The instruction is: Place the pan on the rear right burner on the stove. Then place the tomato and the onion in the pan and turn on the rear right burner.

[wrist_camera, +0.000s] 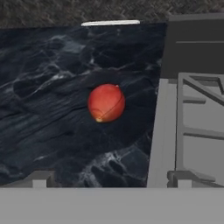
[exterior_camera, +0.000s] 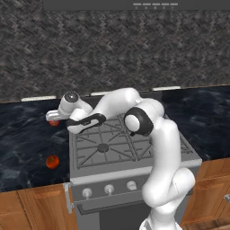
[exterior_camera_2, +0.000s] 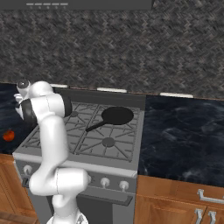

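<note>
The black pan (exterior_camera_2: 117,115) sits on the stove's (exterior_camera_2: 105,161) rear right burner, its handle pointing toward the front left. On the dark counter left of the stove (exterior_camera: 134,172) lies the onion (wrist_camera: 106,103), a plain pinkish-red ball. My gripper (wrist_camera: 109,181) hangs just above it, open, with nothing between its fingers (wrist_camera: 39,178). From the left base view the gripper (exterior_camera: 53,117) covers the top of the onion (exterior_camera: 54,122). The tomato (exterior_camera: 52,161), with its dark stem spot, rests nearer the counter's front edge and also shows as the tomato (exterior_camera_2: 8,135) beside my arm.
Silver knobs (exterior_camera: 109,189) line the stove front. The stove's raised grey edge (wrist_camera: 159,131) stands close to the right of the onion. A dark tiled wall (exterior_camera: 112,49) backs the counter, and a range hood (exterior_camera: 134,4) hangs above.
</note>
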{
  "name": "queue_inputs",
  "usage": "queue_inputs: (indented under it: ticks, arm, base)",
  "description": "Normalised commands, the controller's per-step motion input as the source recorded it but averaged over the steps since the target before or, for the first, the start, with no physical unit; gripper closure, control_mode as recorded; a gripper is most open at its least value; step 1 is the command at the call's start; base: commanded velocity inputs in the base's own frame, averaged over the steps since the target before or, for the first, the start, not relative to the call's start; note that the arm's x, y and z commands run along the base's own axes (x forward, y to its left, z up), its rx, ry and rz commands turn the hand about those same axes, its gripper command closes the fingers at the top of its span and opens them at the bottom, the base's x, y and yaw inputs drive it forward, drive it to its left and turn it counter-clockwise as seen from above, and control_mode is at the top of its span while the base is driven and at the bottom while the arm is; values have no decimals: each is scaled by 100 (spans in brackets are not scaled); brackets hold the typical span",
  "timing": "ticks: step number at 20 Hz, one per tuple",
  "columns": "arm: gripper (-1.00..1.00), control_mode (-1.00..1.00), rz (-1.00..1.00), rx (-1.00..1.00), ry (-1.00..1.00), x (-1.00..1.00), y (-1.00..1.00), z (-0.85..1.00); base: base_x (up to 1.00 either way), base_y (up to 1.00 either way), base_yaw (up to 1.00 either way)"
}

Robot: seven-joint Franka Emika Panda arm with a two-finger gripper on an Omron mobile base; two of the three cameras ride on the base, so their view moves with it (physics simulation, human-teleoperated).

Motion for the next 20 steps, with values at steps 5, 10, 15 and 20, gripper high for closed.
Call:
queue_inputs:
  ticks: [5,10,15,20]
  arm:
    - [-100,-100,0,0,-1,24,4,-11]
    - [-100,-100,0,0,0,17,7,-15]
    - [-100,-100,0,0,0,18,7,-10]
    - [-100,-100,0,-1,0,19,9,-10]
  base:
    - [0,0,0]
    - [0,0,0]
    - [0,0,0]
    - [0,0,0]
